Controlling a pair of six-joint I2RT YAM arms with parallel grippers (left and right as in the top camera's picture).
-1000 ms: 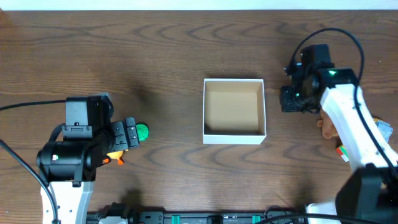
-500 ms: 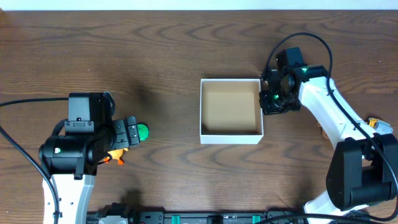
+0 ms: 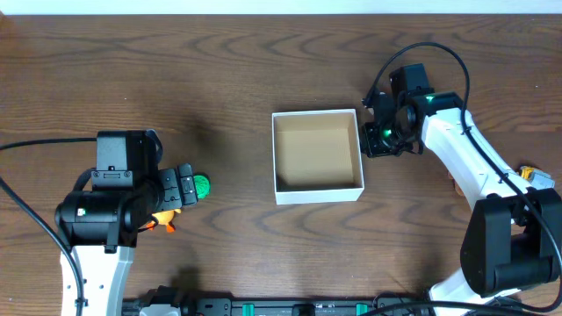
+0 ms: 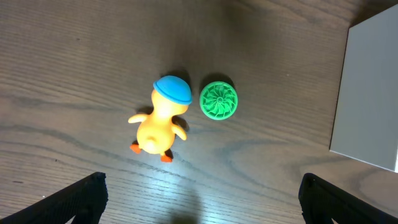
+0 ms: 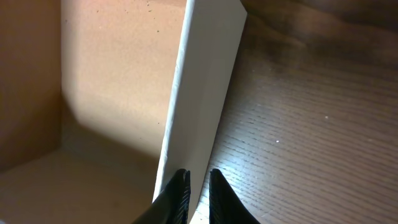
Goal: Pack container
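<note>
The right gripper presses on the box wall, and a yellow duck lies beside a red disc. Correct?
The disc is green, not red, per the left wrist view. The right gripper does press on the box wall, and the duck lies beside it.

White shells and black joint housings covered the left arm (image 3: 90, 268) and right arm (image 3: 467, 162); black cables (image 3: 436, 48) ran off them. The left gripper (image 4: 205, 198) and right gripper (image 5: 198, 188) were black.

The container (image 3: 319, 194) has white walls and a tan-brown inside, the counter (image 3: 219, 70) is dark brown with wavy wood grain, the toy duck (image 4: 160, 121) is yellow with a blue cap and orange feet, and the round toy (image 4: 218, 99) is green with a radial fan pattern.
</note>
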